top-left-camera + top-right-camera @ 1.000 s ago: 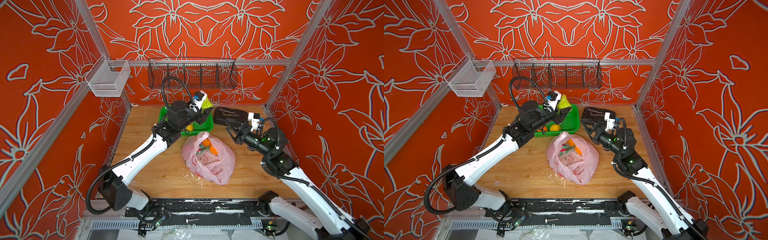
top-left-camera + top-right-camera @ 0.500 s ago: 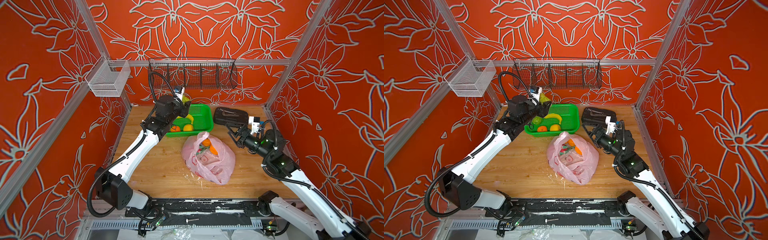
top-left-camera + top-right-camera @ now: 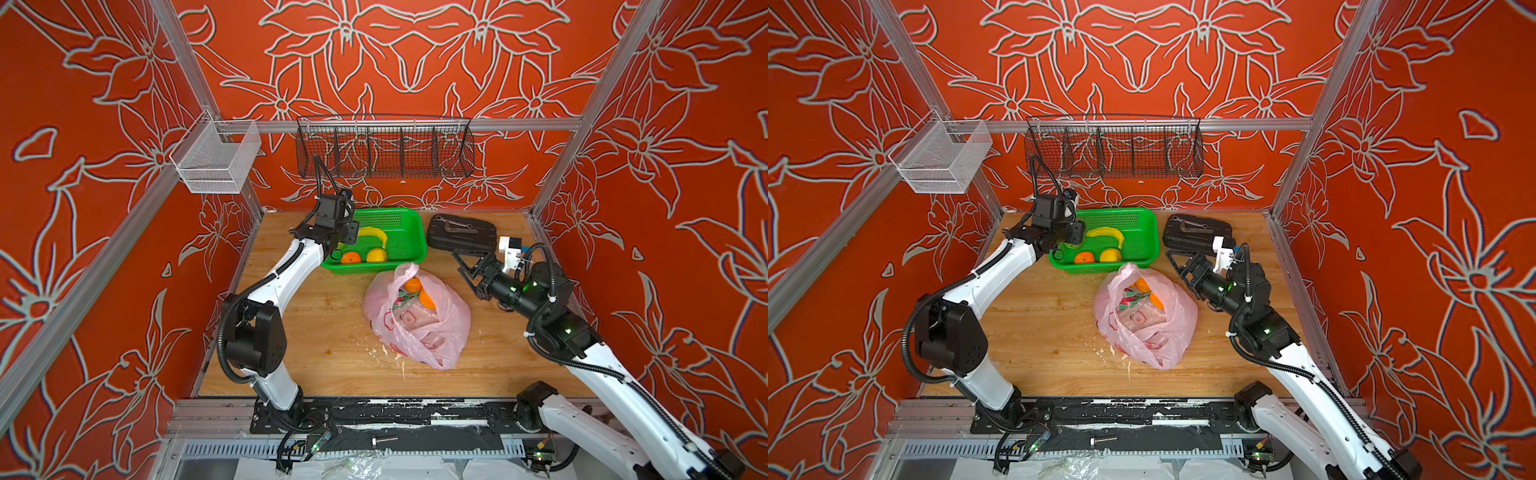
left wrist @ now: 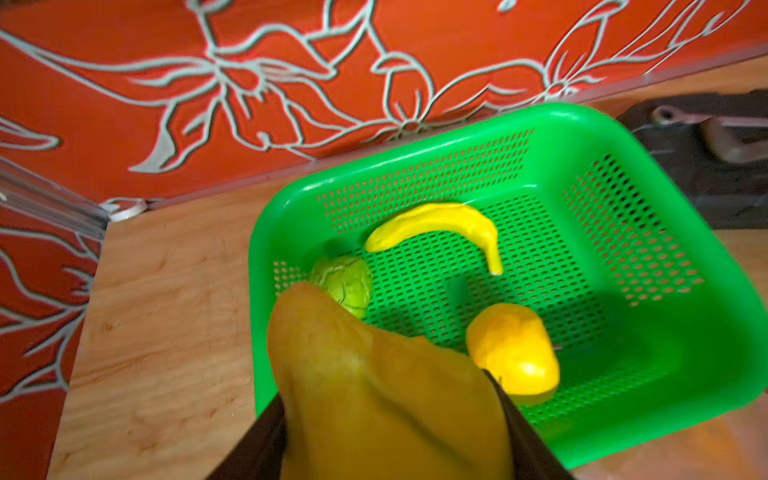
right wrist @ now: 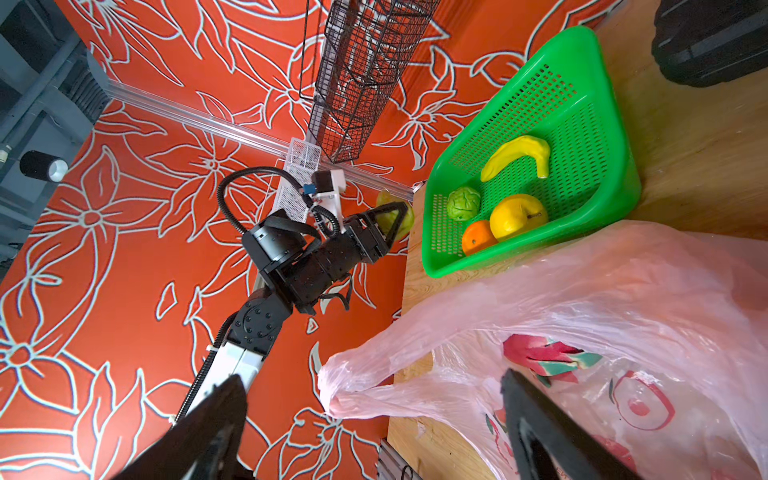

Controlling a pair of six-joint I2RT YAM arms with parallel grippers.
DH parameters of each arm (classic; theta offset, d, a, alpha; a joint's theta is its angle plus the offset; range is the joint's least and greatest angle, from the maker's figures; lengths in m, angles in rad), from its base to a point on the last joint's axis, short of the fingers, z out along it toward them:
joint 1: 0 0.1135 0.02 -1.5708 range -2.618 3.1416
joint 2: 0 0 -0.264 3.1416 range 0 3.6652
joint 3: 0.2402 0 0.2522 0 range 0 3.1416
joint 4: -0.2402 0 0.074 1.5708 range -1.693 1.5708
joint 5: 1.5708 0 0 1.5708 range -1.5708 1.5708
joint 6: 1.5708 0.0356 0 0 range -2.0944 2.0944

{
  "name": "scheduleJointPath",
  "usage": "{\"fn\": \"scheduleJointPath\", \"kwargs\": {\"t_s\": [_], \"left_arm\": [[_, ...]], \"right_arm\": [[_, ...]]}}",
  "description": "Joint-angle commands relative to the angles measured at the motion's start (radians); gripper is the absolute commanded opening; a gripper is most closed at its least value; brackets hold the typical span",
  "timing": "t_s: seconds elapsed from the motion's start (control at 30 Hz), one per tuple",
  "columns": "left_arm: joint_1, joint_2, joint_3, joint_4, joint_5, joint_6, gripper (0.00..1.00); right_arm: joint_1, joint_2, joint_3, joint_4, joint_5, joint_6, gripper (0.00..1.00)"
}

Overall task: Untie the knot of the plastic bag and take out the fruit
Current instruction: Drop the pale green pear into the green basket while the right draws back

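Plastic bag (image 3: 415,320) lies mid-table, mouth gaping, no knot showing, oranges (image 3: 413,285) exposed for picking. Basket (image 3: 419,232) sits just behind, evidently the drop point. Right gripper (image 3: 462,266) stands spread beside the mouth. Left gripper (image 5: 392,220) pinches a yellow-green fruit (image 4: 374,395) by the basket's corner.

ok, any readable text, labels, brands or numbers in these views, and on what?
No readable text in any view.
plastic bag: red-and-white prints are pictures, not letters; any fine print is too blurred to read.
black case: no label visible.
green basket: no marking visible.
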Motion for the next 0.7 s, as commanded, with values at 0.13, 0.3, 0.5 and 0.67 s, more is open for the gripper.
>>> {"fn": "scheduleJointPath", "kwargs": {"t_s": [0.13, 0.3, 0.5, 0.67], "left_arm": [[0.027, 0.105, 0.082, -0.19, -0.098, 0.181, 0.41], [0.034, 0.199, 0.16, -0.318, -0.099, 0.213, 0.41], [0.035, 0.3, 0.213, -0.383, -0.125, 0.215, 0.41], [0.035, 0.365, 0.251, -0.42, -0.169, 0.214, 0.41]], "right_arm": [[-0.001, -0.015, -0.021, 0.002, 0.017, -0.005, 0.97], [-0.001, -0.013, -0.027, 0.009, 0.02, 0.003, 0.97], [0.0, -0.01, -0.022, 0.007, 0.017, 0.003, 0.97], [0.0, -0.018, -0.024, 0.0, 0.026, 0.001, 0.97]]}}
